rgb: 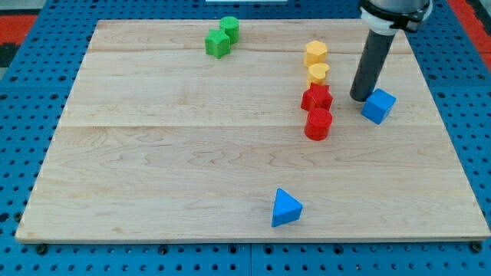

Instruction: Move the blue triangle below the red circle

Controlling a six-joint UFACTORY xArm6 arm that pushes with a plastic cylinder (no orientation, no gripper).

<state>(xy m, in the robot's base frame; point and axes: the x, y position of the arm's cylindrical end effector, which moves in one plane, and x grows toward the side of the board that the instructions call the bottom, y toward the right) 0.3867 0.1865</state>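
Standing upright at the far right of the wooden board (153,169), with my tip (359,98) resting on the surface just left of the blue cube (378,106), touching or nearly touching its left face; cannot tell which. No fingers to open or close on this rod, so nothing held, only that lower end set beside the cube. Lying well apart from all that, near the front edge and a little right of centre: the blue triangle (286,208), alone, pointing up and slightly left. Sitting further back, left of the tip: a column of four blocks running far to near, with the yellow hexagon (315,54) farthest, then the yellow heart (318,73) just in front of it, then the red star (316,97), then the red circle (317,123) nearest, each touching or almost touching its neighbour. Separated from the triangle by a broad stretch of bare wood in front of the red circle. Placed at the far edge, left of centre: the green circle (229,28) and, just left and in front of it, the green star (218,43), pressed together. Surrounding the board on every side: a blue pegboard (23,153).
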